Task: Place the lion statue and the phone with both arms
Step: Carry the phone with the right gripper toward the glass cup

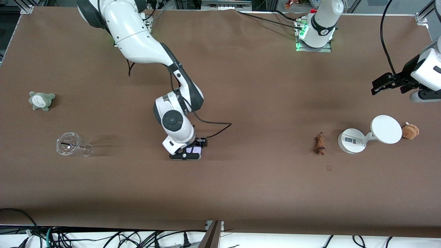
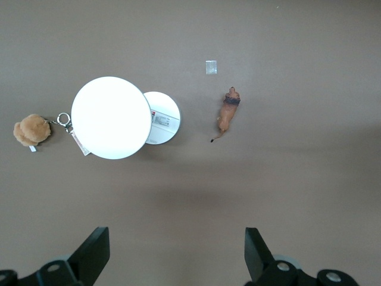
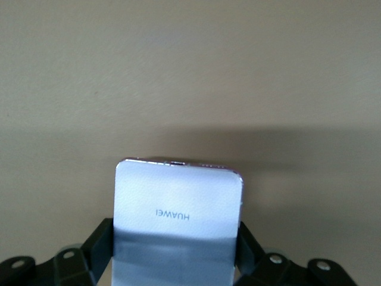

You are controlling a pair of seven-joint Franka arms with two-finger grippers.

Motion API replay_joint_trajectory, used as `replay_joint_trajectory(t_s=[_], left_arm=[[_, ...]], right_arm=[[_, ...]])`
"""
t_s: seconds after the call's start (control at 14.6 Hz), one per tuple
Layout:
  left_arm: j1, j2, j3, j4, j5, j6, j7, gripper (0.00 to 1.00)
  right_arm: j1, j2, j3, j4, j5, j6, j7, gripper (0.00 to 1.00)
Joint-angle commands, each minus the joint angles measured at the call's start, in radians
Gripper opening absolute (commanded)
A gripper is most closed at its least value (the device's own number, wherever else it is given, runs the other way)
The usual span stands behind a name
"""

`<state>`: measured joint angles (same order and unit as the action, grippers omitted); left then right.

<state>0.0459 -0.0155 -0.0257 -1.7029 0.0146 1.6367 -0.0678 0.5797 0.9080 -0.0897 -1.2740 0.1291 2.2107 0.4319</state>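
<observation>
On the bench (image 1: 241, 86), mid-span: phone (image 3: 177, 226), a stiff, smooth, likely slippery slab, best taken across its long edges; pinched so by right gripper (image 1: 187, 151), jaws closed on both sides. Toward the left arm's end: lion statue (image 1: 320, 144), light, rigid, slim, best gripped mid-body, lying beside the white stand (image 1: 352, 140). Above it, left gripper (image 2: 175, 253), jaws wide apart, empty.

A wide table (image 1: 262, 193) draped in plain brown cloth fills the space, lit evenly from above. Aluminium framing (image 1: 26, 8) edges its corners. Under the near edge, black cables (image 1: 103, 239) tangle over what looks like a pale floor, and a green glow (image 1: 299, 43) tints the cloth
</observation>
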Motion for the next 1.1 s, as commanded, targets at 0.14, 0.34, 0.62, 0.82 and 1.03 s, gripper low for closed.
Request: replay_joint_trajectory(t_s=[0.14, 0.34, 0.62, 0.82, 1.03], left_arm=[[0.008, 0.011, -0.011, 0.052, -0.016, -0.058, 0.02, 1.0], [0.008, 0.012, -0.014, 0.085, -0.016, -0.077, 0.025, 1.0], [0.009, 0.025, -0.008, 0.098, -0.019, -0.07, 0.023, 1.0], [0.006, 0.028, -0.011, 0.121, -0.005, -0.071, 0.013, 1.0], [0.008, 0.051, -0.01, 0.163, -0.005, -0.069, 0.017, 1.0]], right_arm=[[-0.128, -0.164, -0.024, -0.028, 0.004, -0.261, -0.292, 0.0], [-0.24, -0.173, -0.027, -0.05, 0.007, -0.298, -0.494, 0.0], [-0.345, -0.163, -0.024, -0.083, 0.009, -0.292, -0.59, 0.0], [-0.37, -0.138, -0.025, -0.1, 0.009, -0.258, -0.591, 0.0], [-0.388, -0.106, -0.025, -0.108, 0.007, -0.209, -0.591, 0.0]])
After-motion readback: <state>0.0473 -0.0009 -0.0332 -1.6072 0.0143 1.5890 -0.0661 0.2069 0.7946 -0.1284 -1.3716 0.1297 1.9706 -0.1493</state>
